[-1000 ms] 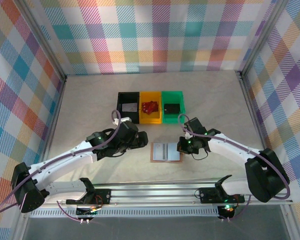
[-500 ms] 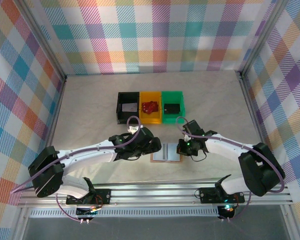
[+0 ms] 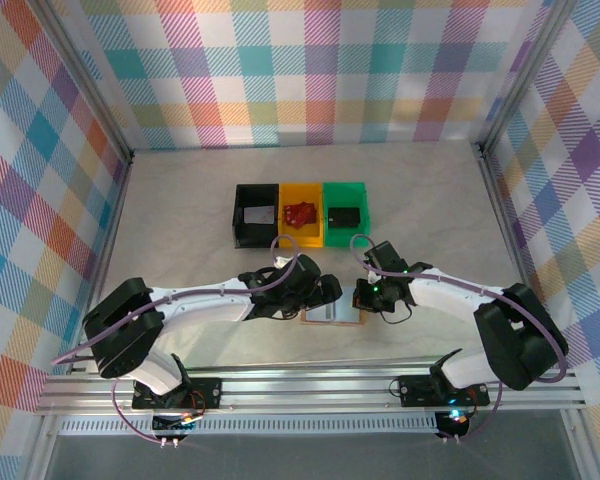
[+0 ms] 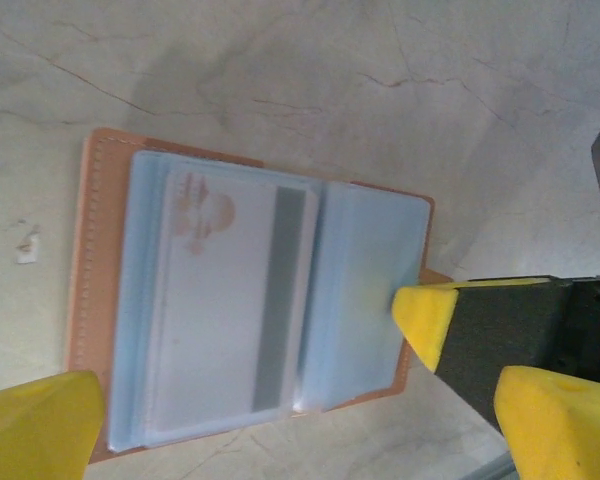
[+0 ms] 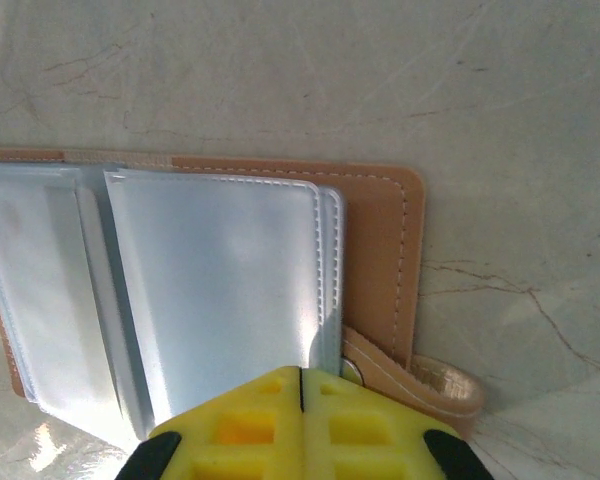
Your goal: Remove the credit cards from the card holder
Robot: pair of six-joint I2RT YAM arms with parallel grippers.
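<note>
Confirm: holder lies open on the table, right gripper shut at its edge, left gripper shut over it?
Wrong on the left gripper: it is open, as the left wrist view shows, its fingers spread wide to either side of the holder. The rest stands: holder open on the table, right gripper shut at its edge.

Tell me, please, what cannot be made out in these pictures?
- Left wrist view: card print blurred; cloudy sleeves hide how many the holder has.
- Right wrist view: the right gripper, jaws together, covers part of the holder's edge.
- Top view: left gripper overlaps the holder; red item in the yellow bin too small.
</note>
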